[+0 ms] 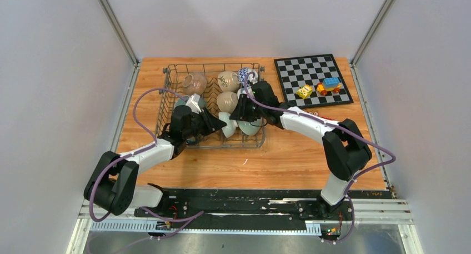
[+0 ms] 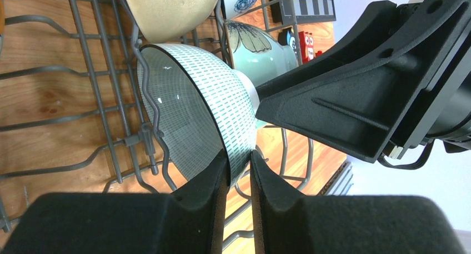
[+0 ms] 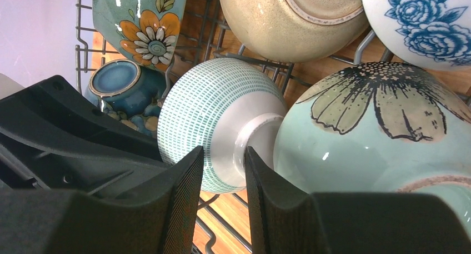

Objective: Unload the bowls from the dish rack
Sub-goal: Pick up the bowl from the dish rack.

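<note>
Dish rack (image 1: 211, 65): located on the left-center of the table (image 1: 289, 154), all bowls loaded.

Near row: a green-dashed bowl (image 2: 194, 109) stands on edge among the tines. The left gripper (image 2: 239, 165) is clamped on its rim, with one finger inside the bowl and one outside. The right gripper (image 3: 223, 154) brackets the same bowl's white foot from the right. Whether its fingers press on the foot cannot be determined. A mint bowl (image 3: 377, 126) with a dark flower print stands just beside, to the right.

Left side of rack: a small blue-glazed vessel (image 3: 119, 79) and a teal bowl (image 3: 144, 20) with orange flowers.

Middle: a speckled beige bowl (image 1: 226, 101), foot up.

Far row, left to right: a brown bowl (image 1: 194, 83), a tan bowl (image 1: 228, 80), a bowl with a dense blue-and-white pattern (image 1: 248, 74).

Far right, apart from the rack: a chessboard (image 1: 314, 79) carrying toy blocks (image 1: 329, 86).
</note>
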